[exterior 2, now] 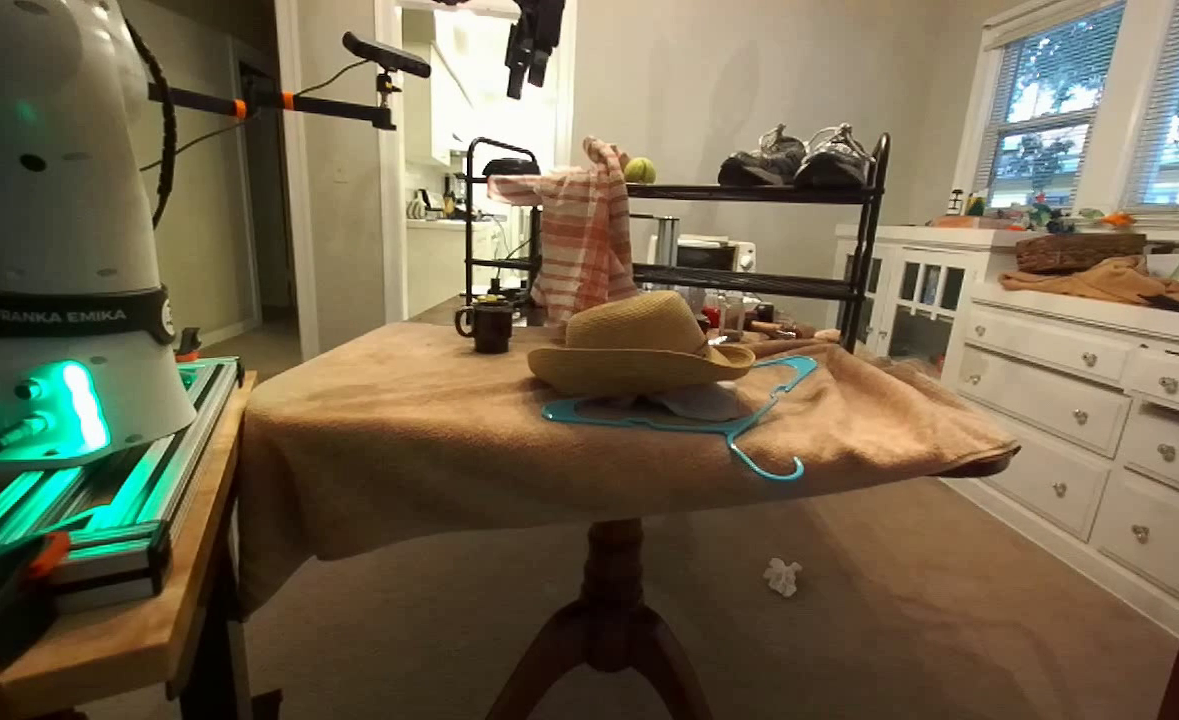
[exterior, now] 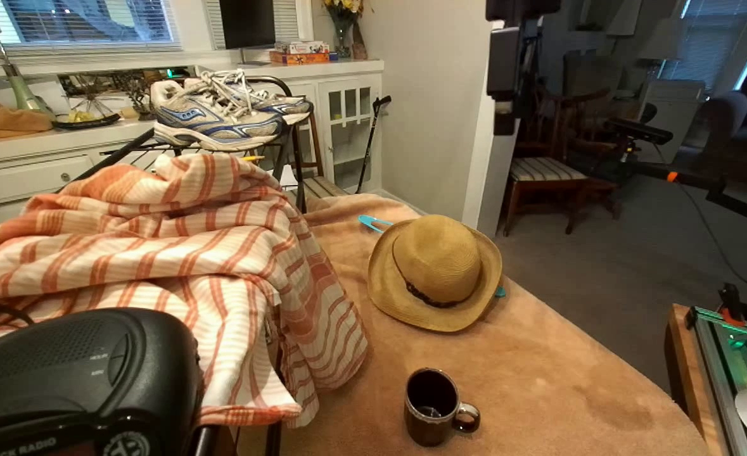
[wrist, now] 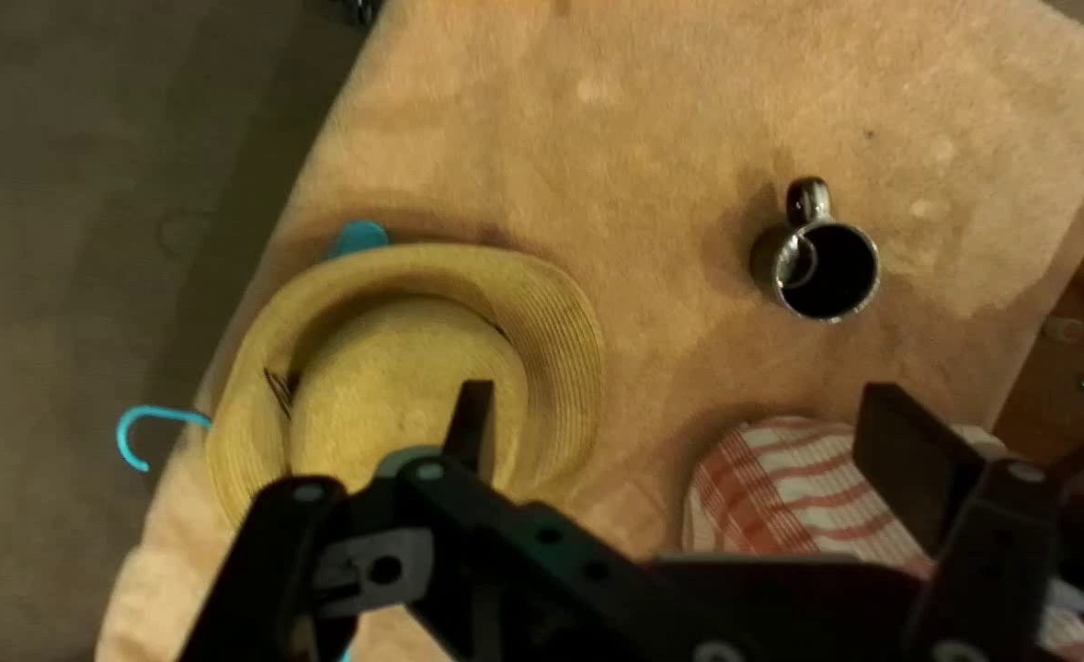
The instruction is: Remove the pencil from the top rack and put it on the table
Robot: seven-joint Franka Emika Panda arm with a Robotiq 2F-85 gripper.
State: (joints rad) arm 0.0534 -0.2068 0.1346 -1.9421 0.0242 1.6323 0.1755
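Observation:
The pencil (exterior: pixel 253 158) shows in an exterior view as a thin yellow stick on the top rack (exterior: pixel 134 151), by the shoes and partly behind the striped cloth. It cannot be made out in the other views. The black top rack also shows in an exterior view (exterior 2: pixel 689 194). The table (exterior: pixel 538 373) has a tan, cloth-like surface; it also shows in an exterior view (exterior 2: pixel 379 400) and the wrist view (wrist: pixel 652 119). My gripper (wrist: pixel 679 388) is open and empty, high above the table. It shows in both exterior views (exterior: pixel 505 120) (exterior 2: pixel 526 80), apart from the rack and pencil.
A straw hat (exterior: pixel 440 266) lies over a blue hanger (exterior 2: pixel 649 418) on the table. A dark mug (exterior: pixel 432 408) stands nearby. The striped cloth (exterior: pixel 177 253) drapes over the rack, beside shoes (exterior: pixel 221 117), a black clock radio (exterior: pixel 82 373) and a yellow-green ball (exterior 2: pixel 640 170).

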